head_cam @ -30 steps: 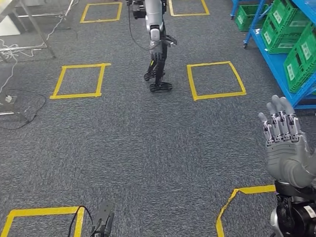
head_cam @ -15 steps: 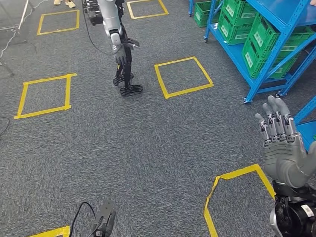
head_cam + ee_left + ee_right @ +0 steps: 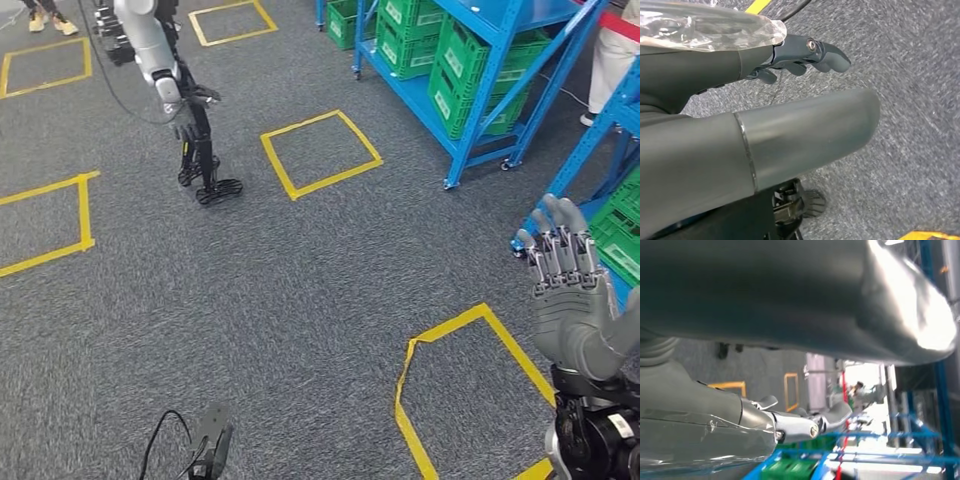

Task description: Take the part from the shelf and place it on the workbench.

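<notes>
Two robot hands: right robot hand (image 3: 573, 300) raised at the right of head view, fingers straight and apart, holding nothing. Left robot hand (image 3: 753, 130) hangs low over carpet; left wrist view shows thumb and one dark finger extended w/ nothing between them, so open too, as far as visible.
Part: not identifiable yet; presumably in one of the green crates (image 3: 483, 85), contents too far off to tell.
Shelf: blue shelf (image 3: 483, 60) w/ green crates ahead-right in head view; a second blue rack section w/ crates (image 3: 619, 235) just beyond the right robot hand. Which one holds the part, can't tell.
Floor: grey carpet w/ yellow tape squares (image 3: 321, 152); nearest square (image 3: 475, 390) lies just below-left of the right robot hand.
Others: another humanoid robot (image 3: 170, 95) stands far left, well apart; a person in white (image 3: 615, 60) near the shelf's far end.
Tabletop: none seen from here.
Progress: early, approach phase by my read. Nothing grasped. Left to do: close in on shelf, find & grip part, carry to workbench, set down.
Risk: person near shelf; keep clearance.
</notes>
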`<state>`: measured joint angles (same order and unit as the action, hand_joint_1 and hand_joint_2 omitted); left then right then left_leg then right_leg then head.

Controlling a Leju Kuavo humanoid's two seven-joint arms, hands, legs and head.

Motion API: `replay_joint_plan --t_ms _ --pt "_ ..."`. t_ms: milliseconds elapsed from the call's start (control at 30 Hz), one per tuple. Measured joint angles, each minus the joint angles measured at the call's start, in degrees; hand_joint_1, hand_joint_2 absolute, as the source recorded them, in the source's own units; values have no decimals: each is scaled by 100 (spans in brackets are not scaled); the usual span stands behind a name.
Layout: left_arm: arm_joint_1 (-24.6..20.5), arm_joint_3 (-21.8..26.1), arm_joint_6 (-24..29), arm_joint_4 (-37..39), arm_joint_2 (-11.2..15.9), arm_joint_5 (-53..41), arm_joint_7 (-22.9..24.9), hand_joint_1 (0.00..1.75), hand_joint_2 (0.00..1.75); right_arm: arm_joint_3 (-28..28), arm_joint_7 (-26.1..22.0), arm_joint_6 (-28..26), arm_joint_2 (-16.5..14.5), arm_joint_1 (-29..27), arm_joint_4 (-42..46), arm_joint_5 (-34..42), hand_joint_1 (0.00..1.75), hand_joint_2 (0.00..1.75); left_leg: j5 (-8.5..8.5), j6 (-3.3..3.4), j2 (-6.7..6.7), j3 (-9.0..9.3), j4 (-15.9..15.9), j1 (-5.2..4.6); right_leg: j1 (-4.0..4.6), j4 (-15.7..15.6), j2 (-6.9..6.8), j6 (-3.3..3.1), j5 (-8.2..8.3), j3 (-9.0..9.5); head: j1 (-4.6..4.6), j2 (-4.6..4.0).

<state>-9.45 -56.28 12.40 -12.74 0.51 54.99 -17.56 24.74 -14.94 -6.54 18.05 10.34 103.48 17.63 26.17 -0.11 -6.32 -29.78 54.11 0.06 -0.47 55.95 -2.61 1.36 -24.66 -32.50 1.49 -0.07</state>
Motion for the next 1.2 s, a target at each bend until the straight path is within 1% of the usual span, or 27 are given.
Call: replay_joint_plan --t_ms 33,67,100,167,233,267,300,333,400,433,467,533,567,633,667,700,733,767,800,833,867,933,967,1033,1067,1133,1200 --pt "-4 0 2 0 -2 4 1 0 0 -1 -2 4 0 1 -7 -2 0 0 22 -28 -41 8 12 5 0 -1 69 -40 5 -4 11 0" --pt "-11 0 3 0 -4 5 2 0 0 -2 -4 7 -3 4 -13 -2 0 0 76 -60 9 0 78 18 -5 -9 135 -70 15 -4 21 0" --pt "-18 0 5 0 -5 4 4 0 0 -3 -6 10 -7 10 -15 -2 0 0 183 -88 128 -52 234 32 -16 -18 193 -103 25 -2 31 0" --pt "-19 0 6 0 -8 3 18 0 0 -3 -8 15 -16 25 -17 -3 0 0 551 -119 457 -356 926 49 -30 -26 302 -152 43 -5 59 0" --pt "3 0 7 0 -10 3 39 0 0 0 -7 25 -26 27 -27 -4 0 0 846 -111 585 -752 1696 48 -17 -26 438 -184 56 -20 77 0" --pt "14 0 7 0 -11 4 48 0 0 2 -6 31 -30 26 -33 -4 0 0 840 -94 600 -848 1841 46 -9 -26 519 -192 60 -23 82 0" --pt "22 0 7 0 -11 5 53 0 0 2 -5 38 -33 26 -39 -4 0 0 713 -66 614 -829 1738 41 -2 -26 603 -193 64 -22 87 0" --pt "26 0 6 0 -11 7 56 0 0 2 -4 44 -33 26 -44 -5 0 0 497 -30 658 -698 1411 35 1 -26 686 -191 69 -19 91 0" --pt "26 0 6 0 -2 10 58 0 0 1 -3 53 -34 26 -45 -10 0 0 82 50 930 -315 530 25 3 -22 838 -173 80 -24 93 0" --pt "26 0 6 0 2 11 57 0 0 1 -2 55 -34 25 -46 -14 0 0 -26 71 1040 -183 226 19 -2 -19 907 -152 88 -36 93 0" --pt "25 0 6 0 5 11 56 0 0 2 -1 57 -35 24 -48 -16 0 0 -62 81 1108 -118 71 8 -10 -19 969 -127 98 -53 93 0" --pt "24 0 4 -1 -7 9 52 0 0 -3 1 58 -34 13 -51 -17 0 0 -72 92 994 -98 7 3 -20 -47 1097 -55 130 -91 92 0" --pt "20 0 3 -1 -11 8 49 0 0 -7 -1 59 -35 3 -52 -17 0 0 -91 109 921 -84 -32 14 -13 -31 1056 -27 116 -119 91 0" --pt "13 1 2 -1 -23 4 40 0 0 -14 -1 60 -36 -2 -56 -18 0 0 -133 153 764 -54 -121 44 14 286 749 13 -95 -295 56 0" --pt "17 2 1 0 -21 3 38 0 0 -14 -1 61 -39 -5 -60 -19 0 0 -140 166 686 -47 -138 41 10 646 539 25 -296 -453 38 0" --pt "26 2 0 0 -24 2 36 0 0 -11 2 61 -39 -6 -66 -21 0 0 -138 176 607 -47 -141 37 0 1069 407 45 -497 -642 19 0" --pt "36 2 -3 0 -25 0 36 0 0 -10 2 61 -40 -15 -73 -23 0 0 -134 179 525 -46 -139 35 -15 1437 342 68 -638 -801 13 0" --pt "43 2 -5 0 -26 -1 36 0 0 -10 3 61 -42 -24 -82 -26 0 0 -127 177 445 -44 -137 34 -30 1631 312 88 -675 -878 8 0" --pt "43 2 -7 0 -30 -3 36 0 0 -10 3 61 -42 -30 -91 -27 0 0 -118 170 370 -39 -134 35 -44 1593 290 104 -604 -840 2 0" --pt "41 2 -7 0 -34 -4 36 0 0 -12 3 61 -42 -31 -97 -29 0 0 -105 154 301 -30 -127 38 -54 1304 245 115 -438 -674 -3 0" --pt "39 2 -8 0 -39 -5 36 0 0 -13 3 61 -42 -30 -99 -30 0 0 -85 131 235 -18 -112 41 -61 866 151 122 -246 -433 -7 0" --pt "35 2 -9 0 -43 -8 36 0 0 -16 3 61 -42 -23 -101 -34 0 0 -41 72 129 -4 -71 21 -27 139 -49 89 -37 -32 -15 0" --pt "34 2 -10 0 -43 -10 36 0 0 -17 2 61 -43 -22 -101 -37 0 0 -29 46 82 1 -53 8 -9 -18 -85 54 -21 49 -11 0" --pt "28 2 -10 0 -44 -15 37 0 0 -21 2 61 -44 -26 -102 -39 0 0 -28 0 -26 15 -44 0 15 -51 29 -37 -19 53 1 0" --pt "21 2 -10 0 -46 -17 38 0 0 -25 2 61 -44 -30 -101 -41 0 0 -9 -28 -20 21 -26 12 13 -62 91 -72 -5 50 6 0" --pt "9 1 -12 0 -47 -23 39 0 0 -35 2 62 -46 -25 -100 -47 0 0 206 -83 209 -99 287 41 -14 -91 208 -136 28 57 25 0" --pt "12 1 -14 0 -48 -28 44 0 0 -40 4 63 -49 -21 -100 -57 0 0 606 -121 503 -478 1081 55 -28 -100 323 -177 50 45 60 0"
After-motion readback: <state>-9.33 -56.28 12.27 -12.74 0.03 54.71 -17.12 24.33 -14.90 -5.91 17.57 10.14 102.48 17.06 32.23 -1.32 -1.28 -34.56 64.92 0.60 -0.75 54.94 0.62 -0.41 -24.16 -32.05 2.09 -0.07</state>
